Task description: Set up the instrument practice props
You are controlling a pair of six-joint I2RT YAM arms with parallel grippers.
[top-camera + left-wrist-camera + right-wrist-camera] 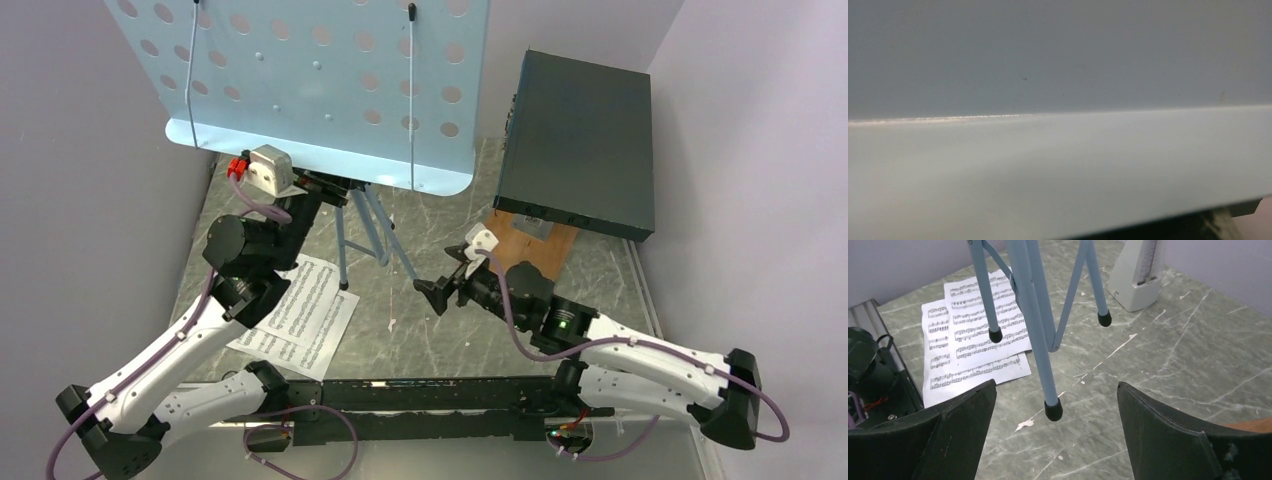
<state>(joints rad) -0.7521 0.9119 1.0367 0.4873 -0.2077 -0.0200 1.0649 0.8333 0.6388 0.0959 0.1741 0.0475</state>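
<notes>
The music stand (pixel 320 80) is held in the air above the counter (pixel 450 345). Its nearest tripod leg lies straight ahead of the right end effector (pixel 443 277), whose fingers are spread wide with nothing between them. The leg's long axis runs steeply upward, leaning in toward the stand's central post. The left end effector (pixel 325 186) sits close under the stand's desk lip, and it grips there. The sheet-music pages (pixel 300 310) lie flat beside the stand's legs on the left arm's side. The metronome (pixel 1138 275) sits beyond the legs. For the leg, the right arm looks better placed.
</notes>
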